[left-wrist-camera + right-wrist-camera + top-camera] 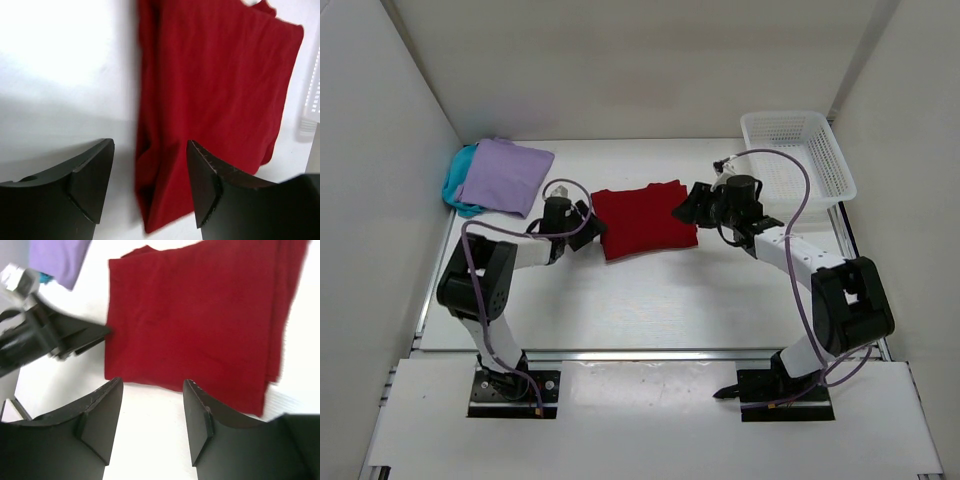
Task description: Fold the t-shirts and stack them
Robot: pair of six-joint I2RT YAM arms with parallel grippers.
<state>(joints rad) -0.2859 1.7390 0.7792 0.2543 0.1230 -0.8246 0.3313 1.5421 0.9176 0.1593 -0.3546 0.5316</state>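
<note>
Red shirt [645,220] lies folded mid-table between the left gripper [150,150] and right gripper [152,385], both spread, apparently holding nothing, leaving it ready for stacking. Lavender shirt [505,175] covers the teal shirt [455,190] far left, starting the pile.

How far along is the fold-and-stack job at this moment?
Done: the lavender shirt lies folded on the teal shirt at the far left. In hand: the red shirt lies folded mid-table, with the left gripper and right gripper at either side of it, both open and gripping nothing. Left: the red shirt is not yet on the stack.
</note>
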